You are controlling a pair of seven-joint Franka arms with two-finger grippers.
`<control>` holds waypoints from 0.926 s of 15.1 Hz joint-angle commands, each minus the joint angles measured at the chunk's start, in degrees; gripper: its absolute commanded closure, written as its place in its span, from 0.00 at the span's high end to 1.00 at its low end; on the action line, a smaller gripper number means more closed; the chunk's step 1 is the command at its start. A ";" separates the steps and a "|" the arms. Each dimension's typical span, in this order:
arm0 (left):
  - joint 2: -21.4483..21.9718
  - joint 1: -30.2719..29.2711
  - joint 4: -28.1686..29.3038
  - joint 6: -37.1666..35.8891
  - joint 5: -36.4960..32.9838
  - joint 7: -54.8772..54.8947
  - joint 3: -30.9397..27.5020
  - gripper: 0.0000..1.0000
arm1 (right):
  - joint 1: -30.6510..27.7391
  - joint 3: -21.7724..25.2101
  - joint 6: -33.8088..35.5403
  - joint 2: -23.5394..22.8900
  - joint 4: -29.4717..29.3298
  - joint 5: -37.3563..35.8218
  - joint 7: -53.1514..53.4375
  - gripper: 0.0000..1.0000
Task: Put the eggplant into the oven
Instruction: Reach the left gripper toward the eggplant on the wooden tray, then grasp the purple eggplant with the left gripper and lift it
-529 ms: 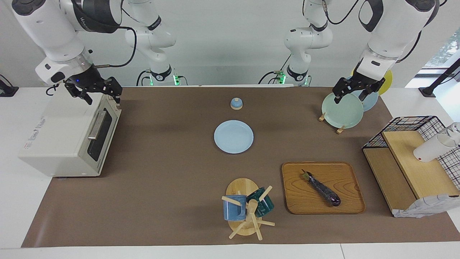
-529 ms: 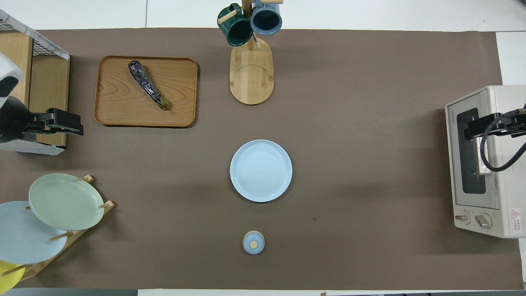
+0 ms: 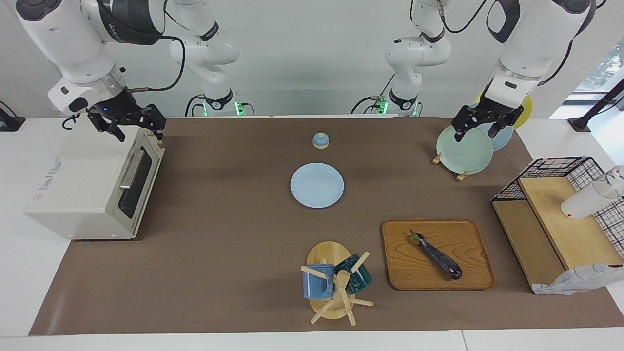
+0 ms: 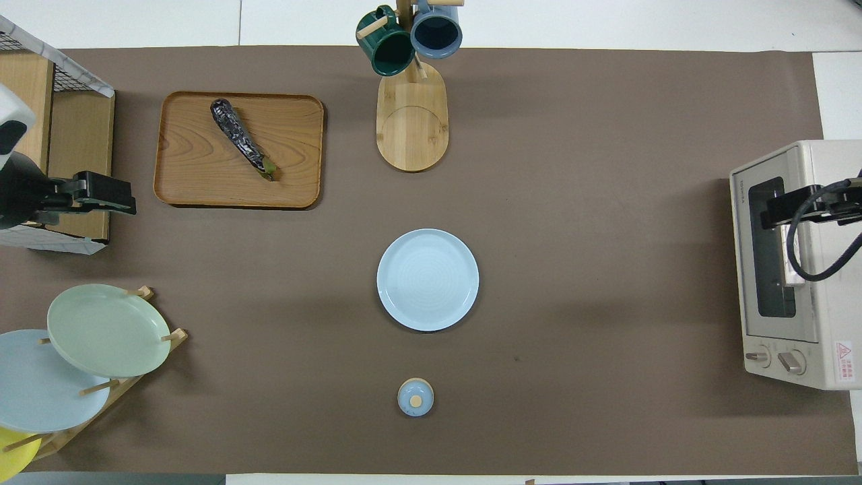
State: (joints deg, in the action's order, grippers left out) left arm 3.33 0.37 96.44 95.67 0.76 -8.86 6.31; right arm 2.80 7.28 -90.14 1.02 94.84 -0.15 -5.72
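Observation:
The eggplant is dark purple with a green stem cap and lies slantwise on a wooden tray; it also shows in the overhead view on the tray. The off-white oven stands at the right arm's end of the table with its glass door shut; it also shows in the overhead view. My right gripper is open and empty in the air over the oven's top front edge. My left gripper is open and empty, raised near the wire-mesh shelf.
A light blue plate lies mid-table, with a small blue lidded pot nearer the robots. A mug tree stands beside the tray. A plate rack and a wire-mesh shelf with a white cup stand at the left arm's end.
My left gripper has shifted slightly, away from the robots in the overhead view. The right gripper has barely moved. The eggplant and the oven are as before.

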 commanded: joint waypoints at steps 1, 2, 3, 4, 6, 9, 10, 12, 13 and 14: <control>0.10 -0.81 1.56 7.13 0.91 0.69 0.55 1.00 | 0.02 0.02 -1.00 1.35 2.19 -0.11 -0.52 1.00; -0.43 -0.54 1.65 8.30 0.91 0.60 0.55 1.00 | 0.10 0.01 -1.79 1.70 3.15 -0.11 -0.70 0.89; -2.34 -0.28 1.30 9.09 0.99 0.43 0.46 1.00 | 0.10 0.01 -2.75 2.58 4.81 -0.11 -0.96 0.52; -4.89 -0.10 -0.18 9.27 0.99 0.25 0.55 1.00 | 0.02 0.01 -3.55 2.85 5.79 -0.11 -1.23 0.25; -10.94 -0.01 -4.05 8.75 1.95 0.07 0.72 1.00 | -0.07 0.10 -5.74 3.90 8.42 -0.20 -1.23 0.00; -21.14 1.82 -9.06 11.02 3.02 -3.95 0.72 1.00 | -0.60 0.37 -9.79 5.04 12.38 -1.86 -0.18 0.00; -23.87 2.53 -10.90 13.30 3.02 -7.36 0.72 1.00 | -0.60 0.37 -11.27 5.05 13.96 -5.35 1.48 0.00; -29.23 3.06 -13.54 15.77 2.75 -11.69 0.55 1.00 | -0.69 0.28 -14.70 5.05 17.65 -10.12 7.10 0.00; -32.22 4.02 -15.82 16.48 2.67 -13.10 0.37 1.00 | -1.03 0.37 -15.07 4.61 18.36 -10.66 7.82 0.00; -35.64 5.07 -18.45 16.83 2.06 -15.81 -0.15 1.00 | -2.26 0.28 -16.20 4.26 19.15 -10.92 7.82 0.00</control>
State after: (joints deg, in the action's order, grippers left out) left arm -25.22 3.45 85.61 112.55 3.13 -20.14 7.17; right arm 2.40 7.96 -103.50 4.19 110.33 -9.42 0.41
